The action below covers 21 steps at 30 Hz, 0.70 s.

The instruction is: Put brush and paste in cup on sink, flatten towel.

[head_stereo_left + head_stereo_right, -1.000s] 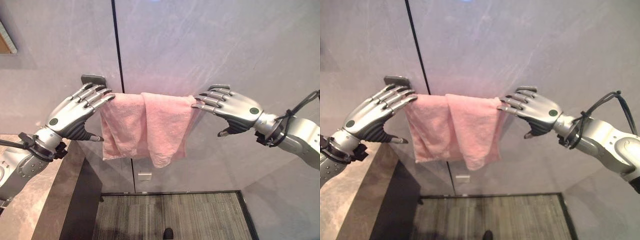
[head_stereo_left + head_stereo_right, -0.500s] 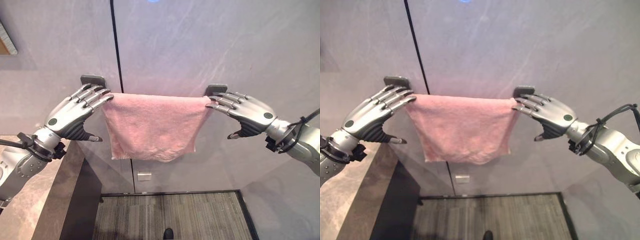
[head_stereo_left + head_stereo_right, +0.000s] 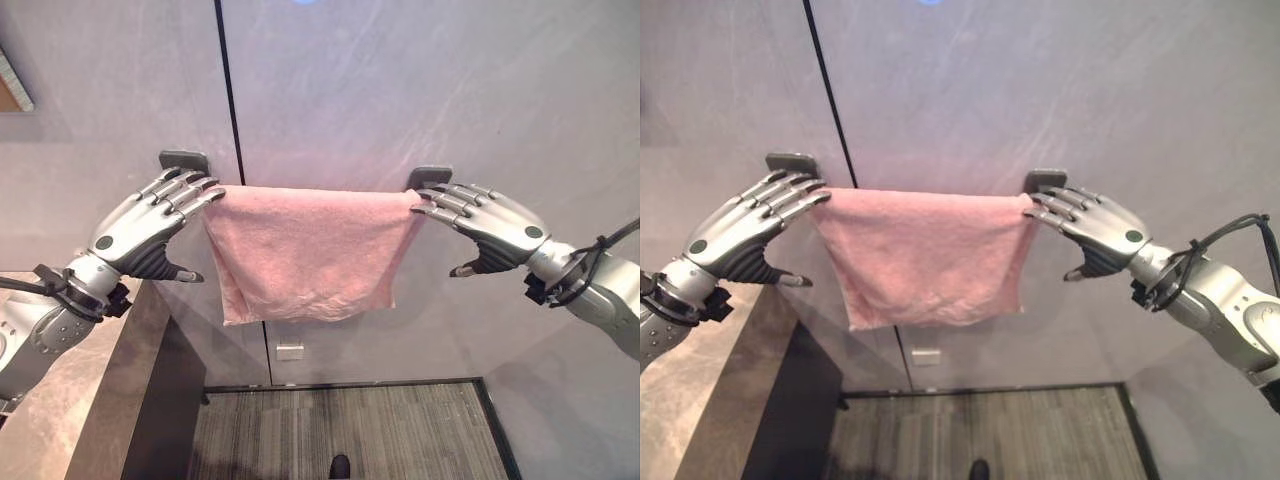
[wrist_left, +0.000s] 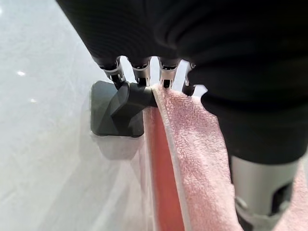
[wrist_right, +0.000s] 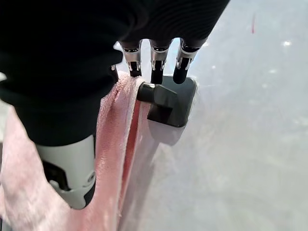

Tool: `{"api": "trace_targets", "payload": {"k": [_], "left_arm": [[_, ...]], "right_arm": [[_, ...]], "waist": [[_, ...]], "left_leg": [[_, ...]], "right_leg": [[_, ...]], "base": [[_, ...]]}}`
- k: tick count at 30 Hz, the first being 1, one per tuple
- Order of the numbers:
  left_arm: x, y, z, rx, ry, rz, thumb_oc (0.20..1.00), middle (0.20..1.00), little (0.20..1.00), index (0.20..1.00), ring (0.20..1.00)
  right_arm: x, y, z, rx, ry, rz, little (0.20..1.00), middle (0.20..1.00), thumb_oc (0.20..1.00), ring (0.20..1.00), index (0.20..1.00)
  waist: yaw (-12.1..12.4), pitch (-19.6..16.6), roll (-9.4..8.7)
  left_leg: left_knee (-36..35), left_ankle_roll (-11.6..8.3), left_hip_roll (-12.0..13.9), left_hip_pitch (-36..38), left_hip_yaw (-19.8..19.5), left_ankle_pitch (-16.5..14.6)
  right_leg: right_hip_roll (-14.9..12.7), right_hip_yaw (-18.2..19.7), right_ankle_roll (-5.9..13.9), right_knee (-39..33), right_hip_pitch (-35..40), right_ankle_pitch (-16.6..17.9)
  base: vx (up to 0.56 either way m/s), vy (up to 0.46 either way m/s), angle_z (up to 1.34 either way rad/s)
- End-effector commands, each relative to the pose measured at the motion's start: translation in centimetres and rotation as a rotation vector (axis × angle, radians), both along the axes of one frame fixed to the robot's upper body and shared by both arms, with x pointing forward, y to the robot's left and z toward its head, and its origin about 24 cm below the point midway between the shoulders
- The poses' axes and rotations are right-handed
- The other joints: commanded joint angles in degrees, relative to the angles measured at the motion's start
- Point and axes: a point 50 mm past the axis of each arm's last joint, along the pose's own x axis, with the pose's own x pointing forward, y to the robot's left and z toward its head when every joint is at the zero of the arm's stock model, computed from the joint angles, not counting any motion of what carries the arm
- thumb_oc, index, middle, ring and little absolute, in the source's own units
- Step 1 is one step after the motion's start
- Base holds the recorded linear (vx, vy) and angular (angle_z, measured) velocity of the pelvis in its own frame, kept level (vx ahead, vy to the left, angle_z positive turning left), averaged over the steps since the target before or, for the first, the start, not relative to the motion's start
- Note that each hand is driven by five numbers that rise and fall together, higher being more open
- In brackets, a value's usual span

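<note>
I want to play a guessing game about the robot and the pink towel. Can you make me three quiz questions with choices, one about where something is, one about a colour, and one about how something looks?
1. Where is the towel?
A. Draped over a bar on the wall
B. Lying on the floor
C. Folded on the counter

2. What colour is the towel?
A. Blue
B. Pink
C. Green

3. How do the fingers of each robot hand look?
A. Curled into fists
B. Wrapped round a cup
C. Straight, resting at the towel's top corners

Answers:
1. A, the towel hangs between two dark wall brackets.
2. B, it is pink all over.
3. C, the left robot hand and the right robot hand hold straight fingers on the towel's two ends, by the brackets.
</note>
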Motion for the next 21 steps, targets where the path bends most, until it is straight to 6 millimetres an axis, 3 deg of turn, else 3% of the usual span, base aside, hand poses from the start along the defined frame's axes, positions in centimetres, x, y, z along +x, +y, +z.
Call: {"api": "trace_targets", "payload": {"k": [1, 7, 11, 16, 21], "left_arm": [[-0.1, 1.9, -4.6, 0.009, 0.229, 0.129, 1.0, 1.0, 1.0, 1.0, 1.0], [0.0, 2.1, -5.1, -0.041, 0.215, 0.159, 1.0, 1.0, 1.0, 1.0, 1.0], [0.1, 2.1, -5.8, -0.158, 0.171, 0.192, 1.0, 1.0, 1.0, 1.0, 1.0], [0.3, 0.6, -8.0, -0.486, 0.123, 0.198, 1.0, 1.0, 1.0, 1.0, 1.0], [-0.1, -0.6, -9.5, -0.818, 0.052, 0.215, 1.0, 1.0, 1.0, 1.0, 1.0]], "right_arm": [[0.7, -3.4, -3.0, 0.147, 0.085, -0.239, 1.0, 1.0, 1.0, 1.0, 1.0], [0.3, -3.5, -4.0, 0.346, 0.067, -0.281, 1.0, 1.0, 1.0, 1.0, 1.0], [-0.1, -3.0, -5.2, 0.599, 0.071, -0.294, 1.0, 1.0, 1.0, 1.0, 1.0], [-1.0, -0.9, -6.2, 0.91, 0.072, -0.226, 1.0, 1.0, 1.0, 1.0, 1.0], [-2.0, -0.4, -7.8, 1.076, 0.057, -0.246, 1.0, 1.0, 1.0, 1.0, 1.0]], "waist": [[-0.3, 1.2, -0.44], [-0.5, 0.9, 0.19], [-0.7, 0.5, 0.67], [-1.1, -0.1, 1.45], [-1.4, -0.3, 1.98]], "left_leg": [[-0.2, -3.43, 4.2, -2.3, -2.9, 2.6], [-0.2, -3.27, 4.4, -1.8, -2.9, 2.5], [-0.2, -3.11, 4.4, -1.2, -2.9, 2.3], [-0.2, -2.81, 4.4, -0.4, -2.8, 2.3], [-0.2, -2.83, 4.5, 0.0, -2.6, 2.5]], "right_leg": [[-10.0, -1.2, 8.57, 0.4, 3.4, 2.1], [-9.8, -1.2, 8.3, 0.4, 3.8, 1.8], [-9.8, -1.1, 7.96, 0.4, 4.4, 1.5], [-9.7, -1.0, 7.4, 0.4, 5.1, 1.1], [-9.6, -0.9, 6.95, 0.4, 5.5, 0.8]], "base": [[0.0, 0.0, 0.0], [0.0, 0.0, 0.0], [0.0, 0.0, 0.0], [-0.01, -0.004, 0.0], [-0.01, -0.005, 0.0]]}}
